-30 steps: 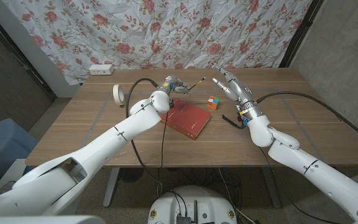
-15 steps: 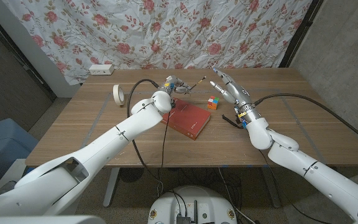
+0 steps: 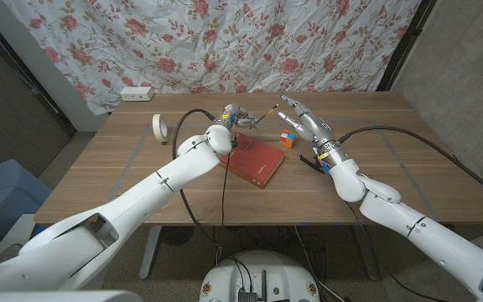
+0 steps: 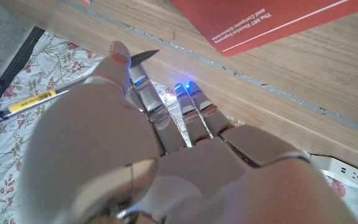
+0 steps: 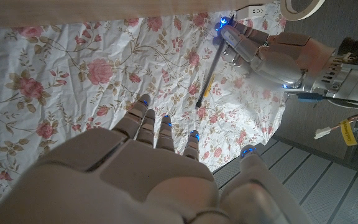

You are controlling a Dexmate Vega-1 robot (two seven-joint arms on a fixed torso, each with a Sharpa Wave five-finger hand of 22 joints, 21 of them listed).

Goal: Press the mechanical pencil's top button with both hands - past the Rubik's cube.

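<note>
The left hand (image 3: pixel 231 114) is holding the pencil (image 3: pixel 261 115) up above the far side of the table (image 3: pixel 124 159). Its fingers are wrapped around the pointed end. The pencil is sticking out toward the right hand (image 3: pixel 302 119), tilted a little upward, and the button end is the free end. In the right wrist view, the pencil (image 5: pixel 209 73) is showing as a thin dark stick with a yellow label, with the left hand (image 5: pixel 260 53) gripping one end.

The right hand is holding nothing. Its fingers are spread apart and reaching toward the free end of the pencil. From the head view, the fingertips are looking very near that end, but I cannot tell if they are touching yet.

The cube (image 3: pixel 288 138) is sitting on the table just beside the right hand, nearer the robot than the pencil. A red book (image 3: pixel 254 161) is lying beside the cube. A roll of tape (image 3: pixel 161 127) is sitting well off to the left, and a white power strip (image 3: pixel 137 93) is lying at the far edge.

To do this step well, I think the left hand should be gripping the pencil tightly so it is not sliding. The right hand should be bringing one fingertip straight onto the end of the pencil. It should be pushing along the pencil, not from the side. A sideways push could be knocking the pencil loose. Going slowly will help, because the button is tiny.
</note>
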